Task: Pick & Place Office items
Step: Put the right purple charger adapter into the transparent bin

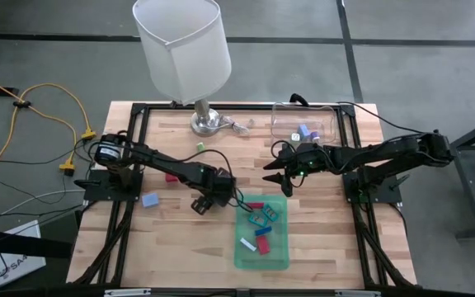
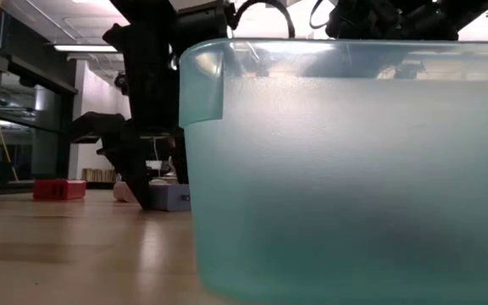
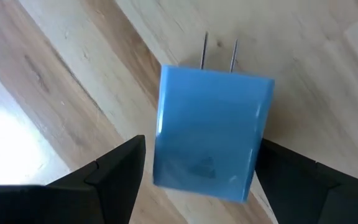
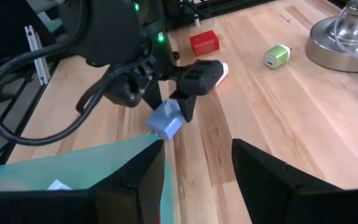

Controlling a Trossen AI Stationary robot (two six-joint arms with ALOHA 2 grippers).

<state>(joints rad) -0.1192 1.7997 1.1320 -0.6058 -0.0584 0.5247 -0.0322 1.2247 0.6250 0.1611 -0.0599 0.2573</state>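
A blue plug block point(image 3: 210, 130) with two metal prongs lies on the wood just left of the green tray point(image 1: 280, 256). My left gripper point(image 1: 203, 200) points steeply down over it, open, with one finger on each side point(image 4: 166, 121). The tray holds several office items in red, teal, blue and white point(image 1: 261, 227). My right gripper point(image 1: 275, 177) hovers open and empty above the table by the tray's far edge, pointing toward the left arm. In the low view the tray's wall point(image 2: 346, 169) hides most of the table. My left gripper stands astride the blue block, fingers coming from above. One finger point(image 3: 120, 171) shows a strip of wood between it and the block. The other finger point(image 3: 291, 177) meets the block's side edge point(image 3: 261, 146) in the picture; whether it touches, I cannot tell.
A lamp point(image 1: 181, 49) stands at the far edge on a metal foot point(image 1: 209, 124). Right of it is a clear container point(image 1: 303, 124) with purple pieces. Loose on the wood lie a red block point(image 1: 171, 176), another blue block point(image 1: 149, 200) and a green piece point(image 1: 199, 146).
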